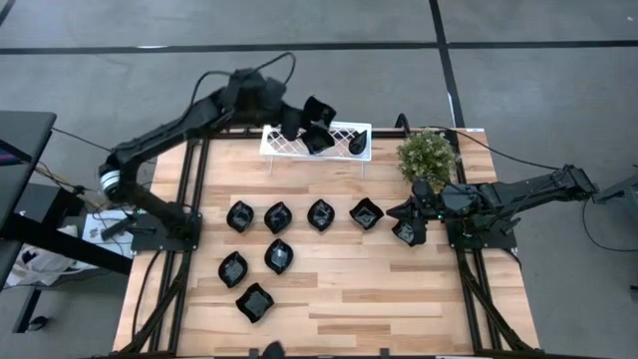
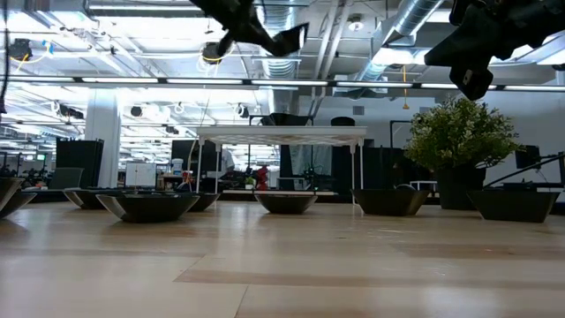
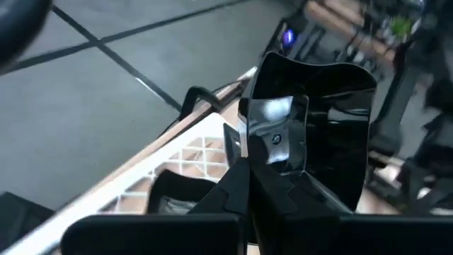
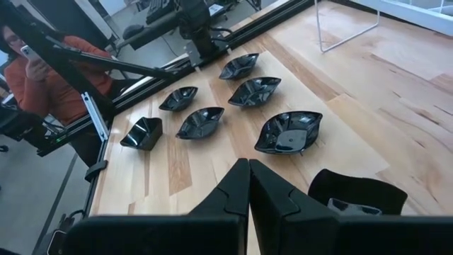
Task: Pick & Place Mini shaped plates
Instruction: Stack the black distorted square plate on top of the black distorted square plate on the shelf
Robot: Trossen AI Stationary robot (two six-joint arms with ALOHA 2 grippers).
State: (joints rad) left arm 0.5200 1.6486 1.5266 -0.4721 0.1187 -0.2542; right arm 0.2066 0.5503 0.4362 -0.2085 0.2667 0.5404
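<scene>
Fingers of the left gripper (image 1: 311, 113), upper centre of the high view, pinch a black square plate (image 3: 318, 120) above the white lattice rack (image 1: 339, 132). Right gripper (image 1: 409, 221), centre right, is pressed shut; contents indiscernible. Remaining plates (image 1: 279, 216) lie mid-frame on the wooden table (image 1: 379, 289). A person (image 4: 56, 78) appears partly cut off beyond.

Count, high view: seven black dishes (image 1: 278, 216) lie free on the bench (image 1: 339, 299); one more sits under the right arm's fingers, one is held at the rack (image 1: 316, 141), two rest on it. One rack. One potted plant (image 1: 429, 155). Two arms.
</scene>
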